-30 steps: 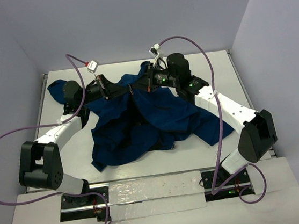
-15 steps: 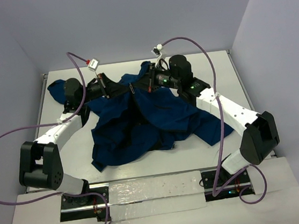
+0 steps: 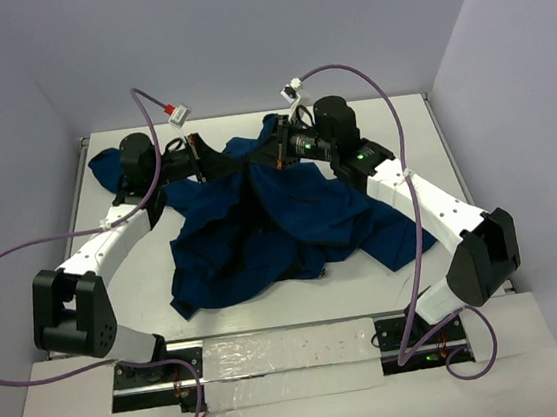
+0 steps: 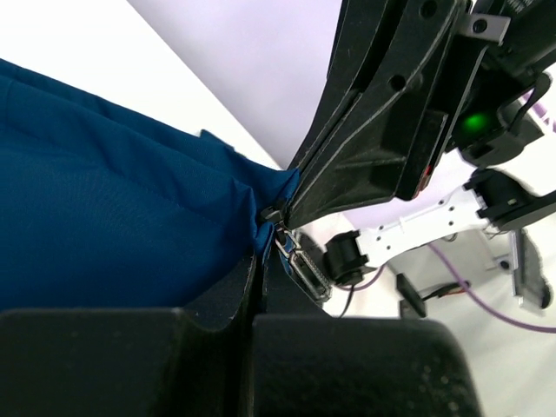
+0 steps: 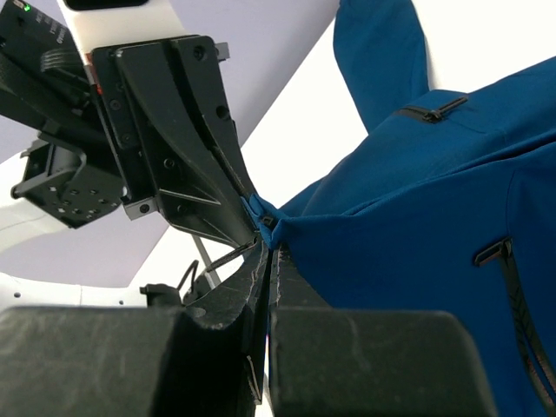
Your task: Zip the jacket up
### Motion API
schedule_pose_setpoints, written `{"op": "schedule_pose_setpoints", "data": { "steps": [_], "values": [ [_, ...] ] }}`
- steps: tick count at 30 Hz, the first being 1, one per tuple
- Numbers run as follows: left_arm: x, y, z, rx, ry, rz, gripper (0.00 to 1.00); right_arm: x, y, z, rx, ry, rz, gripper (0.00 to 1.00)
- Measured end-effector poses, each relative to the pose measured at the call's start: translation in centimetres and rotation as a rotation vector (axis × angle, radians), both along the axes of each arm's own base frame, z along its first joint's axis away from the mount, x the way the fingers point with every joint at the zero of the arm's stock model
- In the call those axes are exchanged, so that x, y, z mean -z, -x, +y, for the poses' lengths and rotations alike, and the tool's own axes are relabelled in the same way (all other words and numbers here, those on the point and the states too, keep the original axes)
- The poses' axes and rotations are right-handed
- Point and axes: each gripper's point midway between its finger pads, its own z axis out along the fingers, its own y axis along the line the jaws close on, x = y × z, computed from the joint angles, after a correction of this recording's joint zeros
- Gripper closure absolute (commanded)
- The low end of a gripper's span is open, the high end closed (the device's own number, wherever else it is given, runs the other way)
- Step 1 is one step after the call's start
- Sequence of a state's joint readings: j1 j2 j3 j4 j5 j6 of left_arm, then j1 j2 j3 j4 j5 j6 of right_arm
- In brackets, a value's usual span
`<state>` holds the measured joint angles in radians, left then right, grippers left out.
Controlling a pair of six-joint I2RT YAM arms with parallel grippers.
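The navy-blue jacket (image 3: 280,218) lies crumpled across the middle of the table, with one sleeve at the far left and its top edge lifted between the two grippers. My left gripper (image 3: 238,165) is shut on the jacket's edge (image 4: 130,217) by the zipper end (image 4: 300,265). My right gripper (image 3: 256,161) faces it tip to tip and is shut on the same blue edge (image 5: 417,217) at the small black zipper part (image 5: 268,222). The two grippers nearly touch. The zipper line below them is hidden in folds.
The white table (image 3: 431,131) is walled by lilac panels at the back and sides. Purple cables (image 3: 388,105) arc over both arms. A zip pocket (image 5: 499,256) shows on the jacket front.
The left gripper has barely moved along the raised jacket edge and is still beside the right gripper. The left arm's elbow shifted slightly down and its cable connector up and right. The right arm barely moved.
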<state>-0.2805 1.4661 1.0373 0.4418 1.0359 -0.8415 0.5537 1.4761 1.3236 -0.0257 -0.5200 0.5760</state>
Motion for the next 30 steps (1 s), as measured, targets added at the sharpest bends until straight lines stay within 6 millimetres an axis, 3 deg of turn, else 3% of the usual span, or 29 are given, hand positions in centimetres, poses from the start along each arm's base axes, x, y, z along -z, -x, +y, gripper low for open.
{"op": "schedule_pose_setpoints", "data": {
  "steps": [8, 12, 15, 19, 22, 30],
  "values": [
    [0.3, 0.3, 0.2, -0.005, -0.041, -0.032, 1.0, 0.3, 0.0, 0.1, 0.019, 0.007, 0.026, 1.0],
    [0.5, 0.2, 0.3, -0.018, -0.052, -0.035, 0.49, 0.2, -0.3, 0.1, 0.037, 0.0, 0.025, 1.0],
    [1.6, 0.6, 0.3, -0.02, -0.08, 0.025, 0.27, -1.4, -1.3, -0.2, 0.077, -0.037, -0.034, 1.0],
    [2.5, 0.7, 0.6, -0.044, -0.107, 0.093, 0.3, -3.0, -2.0, -0.5, 0.117, -0.075, -0.098, 1.0],
    [2.1, 0.4, 1.2, -0.106, -0.104, 0.14, 0.35, -4.0, -2.4, -0.8, 0.142, -0.093, -0.135, 1.0],
    [-2.9, 0.7, 2.6, -0.247, -0.023, 0.135, 0.41, -5.7, -2.9, -1.2, 0.175, -0.124, -0.196, 1.0]
  ]
}}
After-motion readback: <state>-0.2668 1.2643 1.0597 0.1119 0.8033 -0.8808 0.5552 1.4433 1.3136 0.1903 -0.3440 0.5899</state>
